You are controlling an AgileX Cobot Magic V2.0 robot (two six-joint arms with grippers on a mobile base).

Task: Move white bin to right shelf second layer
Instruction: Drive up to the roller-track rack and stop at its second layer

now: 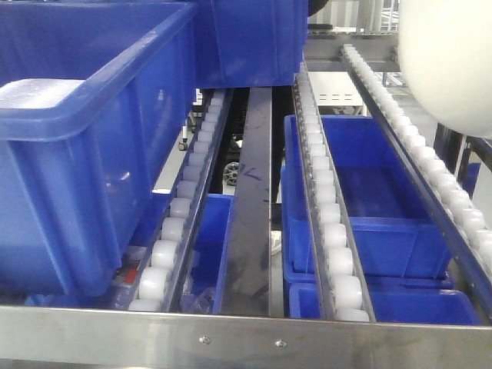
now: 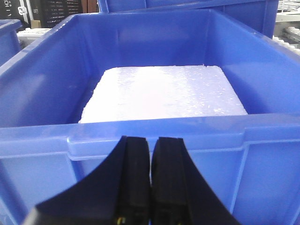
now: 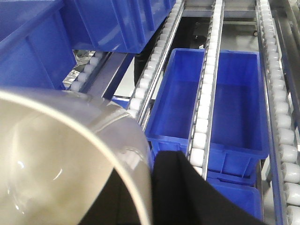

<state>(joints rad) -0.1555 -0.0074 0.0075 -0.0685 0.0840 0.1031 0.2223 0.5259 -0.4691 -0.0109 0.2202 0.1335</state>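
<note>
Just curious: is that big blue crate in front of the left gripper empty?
Not empty. The blue crate holds a white foam-like slab that covers most of its floor.

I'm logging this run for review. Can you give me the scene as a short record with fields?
white bin: held up at the right gripper, above the roller tracks
right gripper: black finger against the bin's rim
left gripper: shut, empty, in front of a blue crate
blue crate: holds a white foam block
roller level: two tracks bare under the bin
below: open blue crates
</note>
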